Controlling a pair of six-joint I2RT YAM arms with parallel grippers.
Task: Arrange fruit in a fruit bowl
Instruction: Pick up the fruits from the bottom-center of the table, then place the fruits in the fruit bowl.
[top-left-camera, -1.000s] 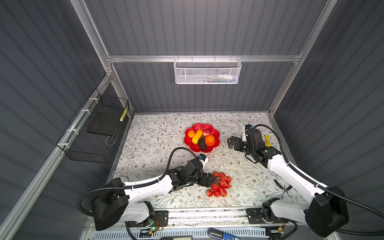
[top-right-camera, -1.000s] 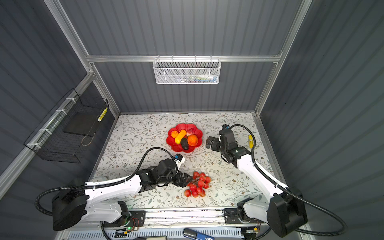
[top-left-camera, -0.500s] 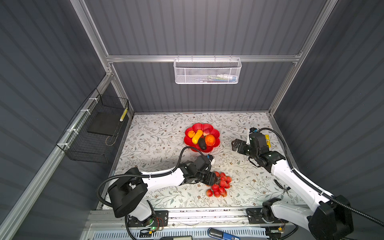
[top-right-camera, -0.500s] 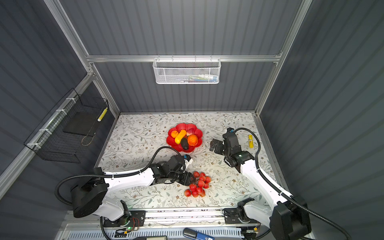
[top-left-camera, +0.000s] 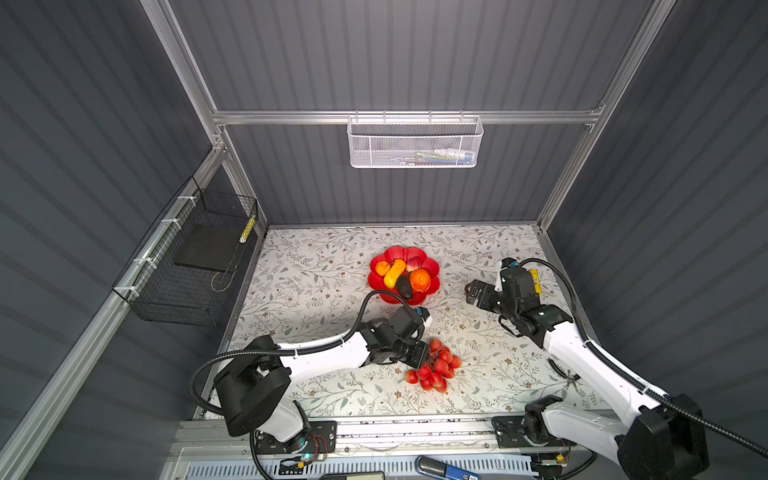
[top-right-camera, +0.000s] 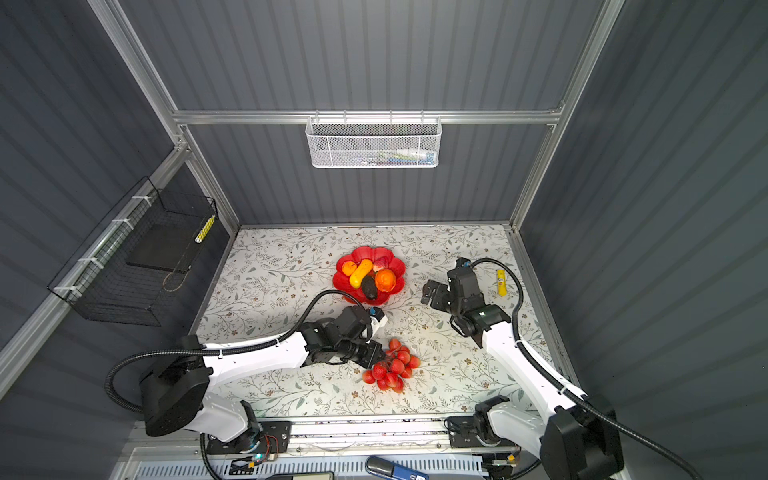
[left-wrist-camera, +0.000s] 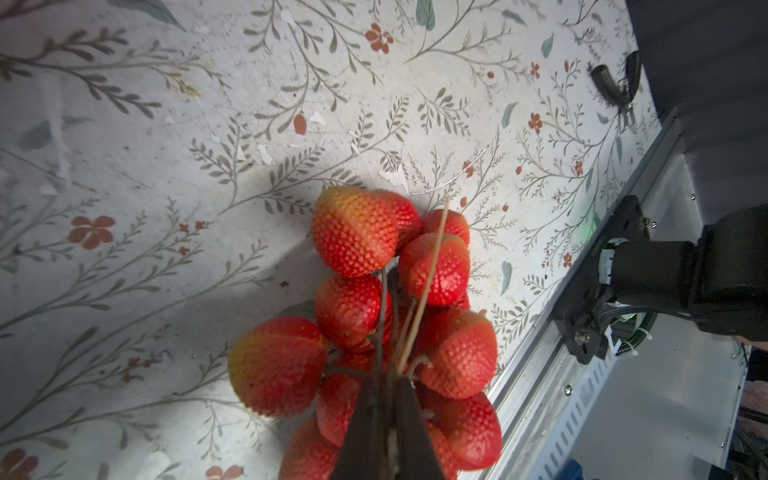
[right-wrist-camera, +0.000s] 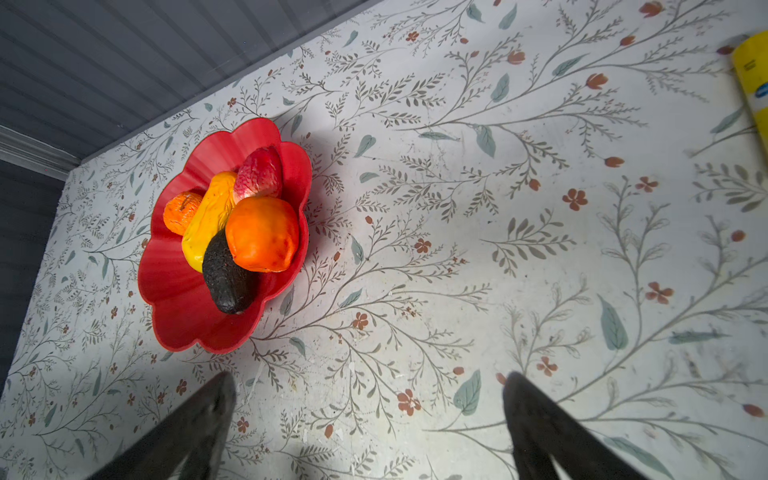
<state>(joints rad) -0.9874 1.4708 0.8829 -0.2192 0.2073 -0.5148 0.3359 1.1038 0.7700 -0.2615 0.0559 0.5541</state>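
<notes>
The red scalloped fruit bowl (top-left-camera: 430, 266) (right-wrist-camera: 178, 299) sits mid-table. In it lie a long yellow fruit (top-left-camera: 394, 273), a large orange (top-left-camera: 419, 279), a small orange (right-wrist-camera: 180, 210), a dark avocado (right-wrist-camera: 226, 274) and a strawberry (right-wrist-camera: 259, 172). A bunch of red berries (top-left-camera: 436, 365) (left-wrist-camera: 357, 237) lies on the table nearer the front. My left gripper (top-left-camera: 422, 353) (left-wrist-camera: 386, 382) is shut on the bunch's thin stems. To the right of the bowl my right gripper (top-left-camera: 473, 289) (right-wrist-camera: 370, 386) hangs open over bare table, holding nothing.
A small yellow tube (top-right-camera: 501, 282) lies by the right wall behind the right arm. A white mesh basket (top-left-camera: 413, 143) hangs on the back wall and a black wire basket (top-left-camera: 195, 257) on the left wall. A small dark clip (left-wrist-camera: 615, 79) lies near the front right rail.
My left gripper's fingers have shut on the stems of the berry bunch. The right arm has drawn back to the right, away from the bowl.
</notes>
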